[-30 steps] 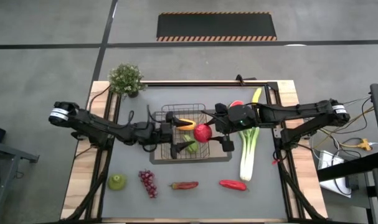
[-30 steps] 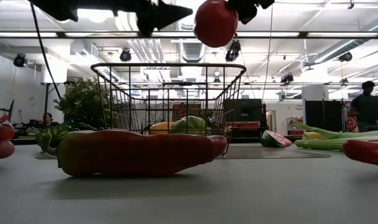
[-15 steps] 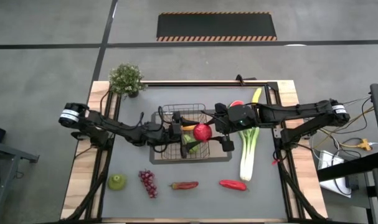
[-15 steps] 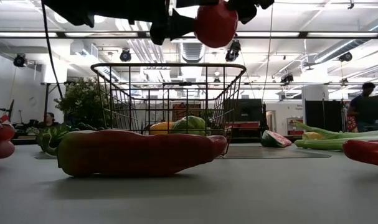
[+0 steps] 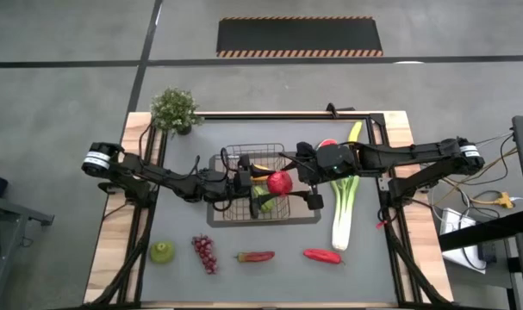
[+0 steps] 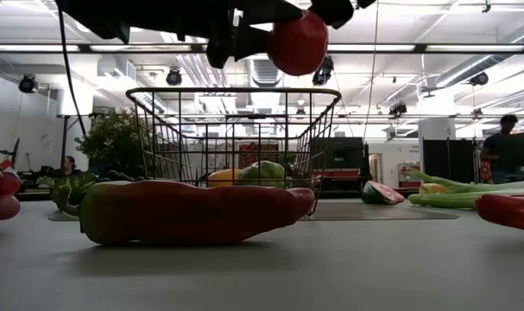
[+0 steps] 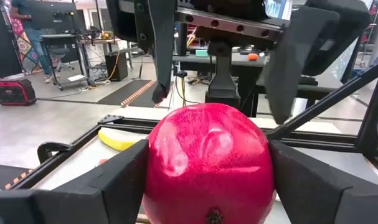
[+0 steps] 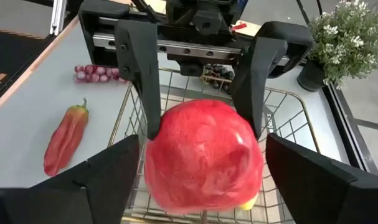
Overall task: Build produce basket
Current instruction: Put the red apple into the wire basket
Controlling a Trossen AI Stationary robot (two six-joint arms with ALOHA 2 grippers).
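Apple (image 5: 280, 182), red and round, hangs above the wire basket (image 5: 233, 212), pinched between the left gripper (image 7: 208, 180) fingers while the right gripper (image 8: 202, 186) stands spread clear of it, so the right arm should back straight away without brushing the fruit.

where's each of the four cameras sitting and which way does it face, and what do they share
High: above the table, looking straight down; both arms meet over the basket.
Low: at tabletop height, looking level across; both arms hang from the top edge.
Left wrist: on the left arm, facing the right gripper; own fingers flank the red apple.
Right wrist: on the right arm, facing the left gripper above the basket.
All four share the apple.
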